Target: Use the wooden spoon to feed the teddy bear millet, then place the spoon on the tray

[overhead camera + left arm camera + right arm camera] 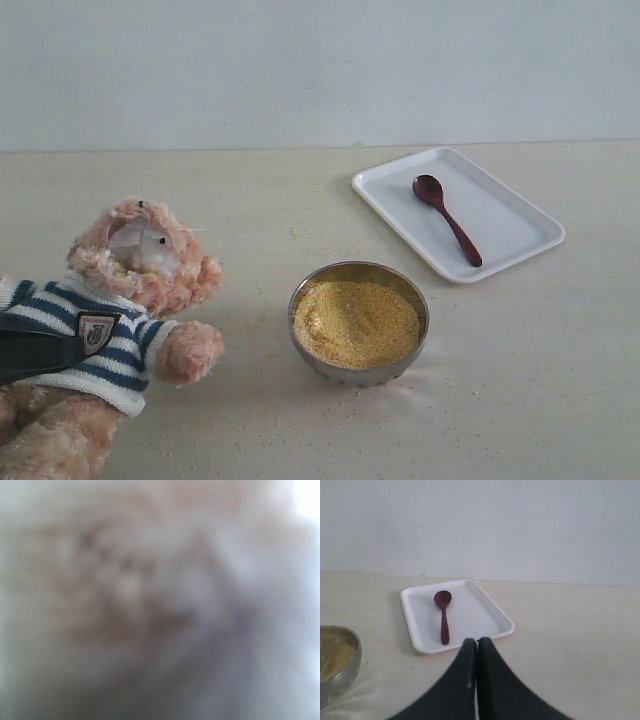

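My right gripper [477, 647] hovers well above the table, jaws pressed together, empty; the wooden spoon [443, 617] lies on the tray [480, 615] just ahead. My left gripper [40, 352] rests against the teddy bear [140, 265]; I cannot tell its jaws.

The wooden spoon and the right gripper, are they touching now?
Apart. The exterior view shows the wooden spoon lying alone on the tray, no gripper near it; the right gripper shows only in its wrist view.

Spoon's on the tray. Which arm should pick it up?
Right. The right gripper, shut, faces the tray, with the wooden spoon handle end toward it. The tray sits on the exterior view's right; what looks like the left arm lies across the teddy bear at far left.
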`<state>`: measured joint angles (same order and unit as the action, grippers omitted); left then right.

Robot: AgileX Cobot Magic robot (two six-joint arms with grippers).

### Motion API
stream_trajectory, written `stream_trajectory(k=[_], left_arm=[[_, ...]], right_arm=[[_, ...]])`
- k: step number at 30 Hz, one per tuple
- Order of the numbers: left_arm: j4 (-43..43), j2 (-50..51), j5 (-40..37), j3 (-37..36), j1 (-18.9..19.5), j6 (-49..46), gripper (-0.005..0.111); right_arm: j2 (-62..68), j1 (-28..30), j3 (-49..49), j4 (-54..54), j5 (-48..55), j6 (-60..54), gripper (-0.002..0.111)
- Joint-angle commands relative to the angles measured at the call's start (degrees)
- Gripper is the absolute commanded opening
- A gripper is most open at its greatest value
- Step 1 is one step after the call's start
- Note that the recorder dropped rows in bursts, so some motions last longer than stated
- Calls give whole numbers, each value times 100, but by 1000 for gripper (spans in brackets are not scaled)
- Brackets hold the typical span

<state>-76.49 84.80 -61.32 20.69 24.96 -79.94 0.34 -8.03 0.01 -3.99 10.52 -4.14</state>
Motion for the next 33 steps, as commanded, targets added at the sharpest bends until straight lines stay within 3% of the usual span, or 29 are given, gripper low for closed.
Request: stream_trajectory(k=[1, 33], left_arm=[[-82, -4, -139, 4, 13, -24, 5], [-82, -4, -139, 4, 13, -24, 5]], right_arm=[[-34, 20, -1, -1, 240, -272, 0], [-34, 20, -1, -46, 87, 129, 0]])
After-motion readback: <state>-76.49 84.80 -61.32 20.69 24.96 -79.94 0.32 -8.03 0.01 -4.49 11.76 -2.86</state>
